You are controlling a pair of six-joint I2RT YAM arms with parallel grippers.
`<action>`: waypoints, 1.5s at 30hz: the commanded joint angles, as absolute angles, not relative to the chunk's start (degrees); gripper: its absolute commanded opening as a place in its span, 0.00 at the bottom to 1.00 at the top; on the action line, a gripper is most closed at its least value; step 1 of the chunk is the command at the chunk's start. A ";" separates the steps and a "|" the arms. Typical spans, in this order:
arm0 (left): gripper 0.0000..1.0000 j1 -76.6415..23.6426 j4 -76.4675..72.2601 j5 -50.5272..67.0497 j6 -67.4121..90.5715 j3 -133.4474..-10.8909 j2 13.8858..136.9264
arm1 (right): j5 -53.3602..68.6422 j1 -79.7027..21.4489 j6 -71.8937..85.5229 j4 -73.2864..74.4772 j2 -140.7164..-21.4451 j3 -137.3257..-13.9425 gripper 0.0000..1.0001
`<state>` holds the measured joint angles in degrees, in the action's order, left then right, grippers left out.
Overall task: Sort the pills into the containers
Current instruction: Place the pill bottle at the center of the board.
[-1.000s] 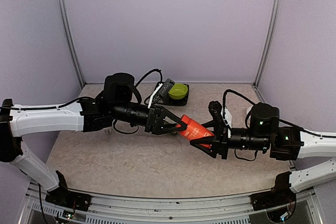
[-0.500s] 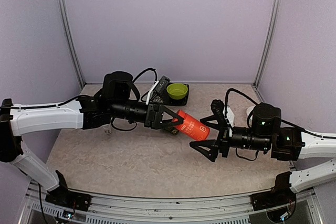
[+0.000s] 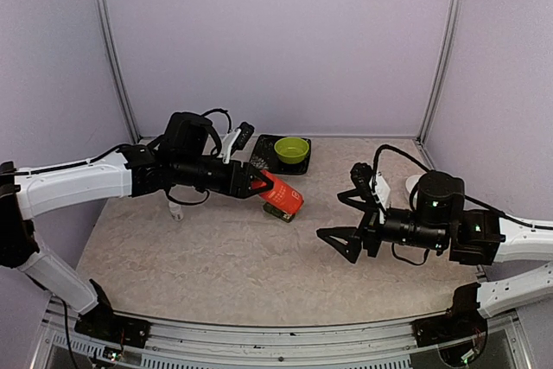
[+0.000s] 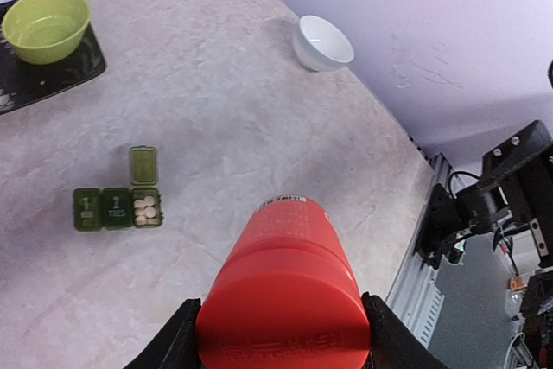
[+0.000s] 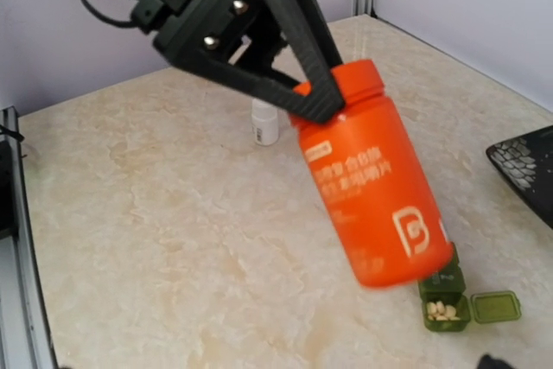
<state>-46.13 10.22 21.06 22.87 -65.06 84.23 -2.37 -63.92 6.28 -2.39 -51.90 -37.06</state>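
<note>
Marbled beige table (image 3: 216, 265) between lilac walls: one arm alone carries the orange bottle (image 3: 281, 194) over the containers (image 4: 118, 208).
The left gripper (image 3: 266, 186) is clenched on the bottle's capped end, with the base slanting down towards 4 o'clock. The right gripper (image 3: 333, 216), at 4 o'clock from the bottle, has its jaws spread wide, holding nothing. The containers sit near mid-table, directly under the bottle's base; two lids are down and the end box lies open with pale pills inside. The likely risk is that a grip this far from the bottle's weight slips. A drop or low swing could then knock the open box and scatter the pills.
</note>
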 commanded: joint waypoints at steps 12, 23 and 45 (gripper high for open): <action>0.46 -35.26 18.56 10.56 14.71 -67.01 85.71 | -3.52 -63.30 6.94 -0.48 -51.20 -35.87 1.00; 0.45 -30.38 21.61 4.07 13.64 -68.17 89.10 | -3.55 -63.20 6.94 -0.03 -51.27 -35.92 1.00; 0.44 -26.89 27.34 -8.24 12.18 -74.50 95.36 | -3.55 -63.11 7.82 -0.13 -50.63 -35.26 1.00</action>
